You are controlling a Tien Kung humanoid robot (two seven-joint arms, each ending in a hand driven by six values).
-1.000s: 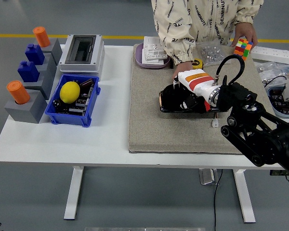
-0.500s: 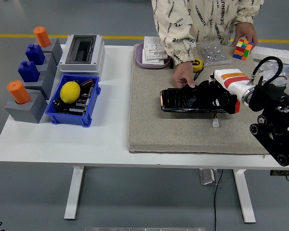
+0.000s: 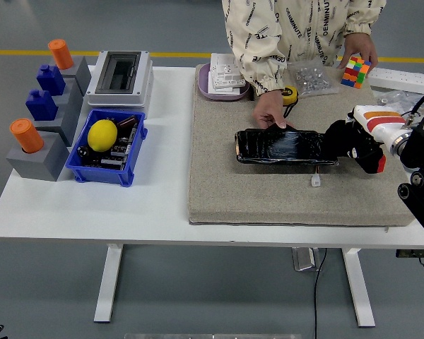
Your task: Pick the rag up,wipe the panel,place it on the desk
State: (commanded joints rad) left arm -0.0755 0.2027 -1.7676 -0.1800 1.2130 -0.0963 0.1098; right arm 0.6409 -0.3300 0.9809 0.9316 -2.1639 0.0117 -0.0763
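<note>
Fingers (image 3: pixel 357 145) of right hand (image 3: pixel 364 148) curled on dark rag (image 3: pixel 343 140) — at glossy black panel (image 3: pixel 283 147) right end, person's hand (image 3: pixel 270 111) steadying far edge.

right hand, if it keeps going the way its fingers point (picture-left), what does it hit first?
Likely the black panel: the right hand sits at its right end, fingers toward it. Beyond lies the person's hand, holding the far edge.

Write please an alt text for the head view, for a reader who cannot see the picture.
The right robot hand holds a dark rag at the right end of a black panel lying on a grey mat on a white table. A person's hand steadies the panel's far edge. At the left stand a blue bin with a lemon and grey blocks.
</note>
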